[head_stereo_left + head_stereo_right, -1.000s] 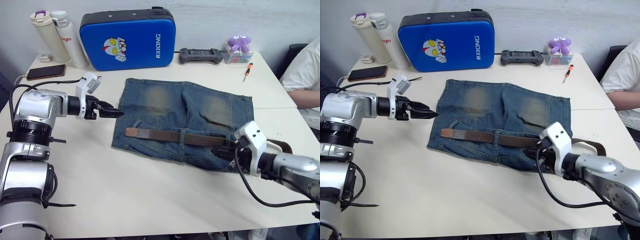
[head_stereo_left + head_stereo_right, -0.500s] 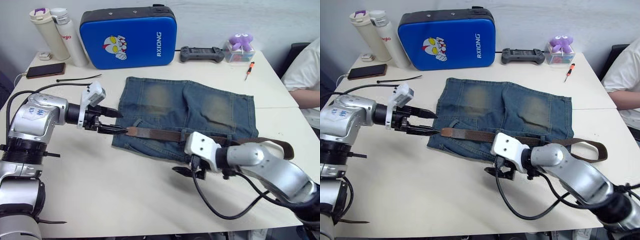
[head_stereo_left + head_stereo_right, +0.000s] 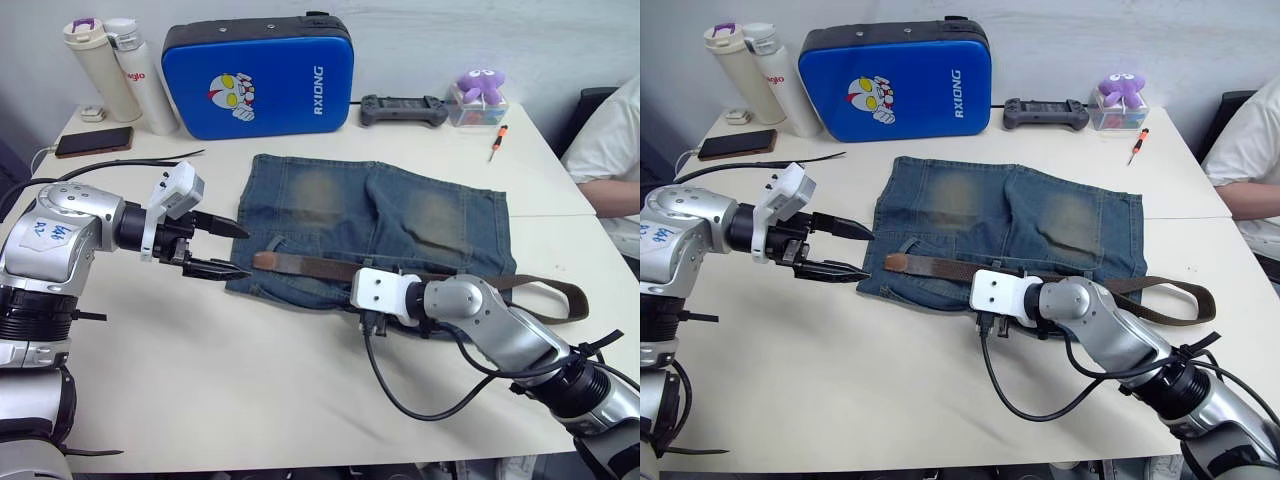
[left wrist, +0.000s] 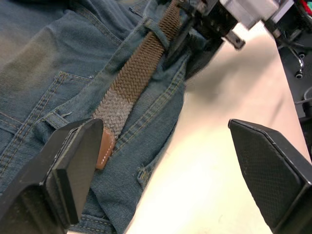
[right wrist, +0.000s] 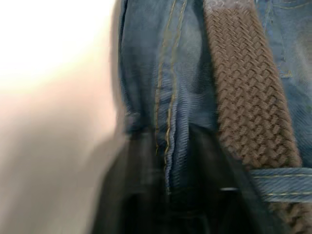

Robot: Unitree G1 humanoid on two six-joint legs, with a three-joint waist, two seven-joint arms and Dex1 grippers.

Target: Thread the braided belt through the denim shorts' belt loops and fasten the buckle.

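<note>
Broadly, the pale smooth worktop [image 3: 250,400] carries the denim shorts [image 3: 400,225], faded blue cloth with worn yellowish patches, spread flat with the waistband toward the robot. Along that waistband lies the braided belt [image 3: 320,268], a dark woven strap running left to right, its tan leather tip [image 4: 104,151] pointing toward the left gripper [image 3: 232,250], whose jaws stand wide just beside it. The right gripper [image 3: 372,322] pinches the waistband's denim edge below the strap.
</note>
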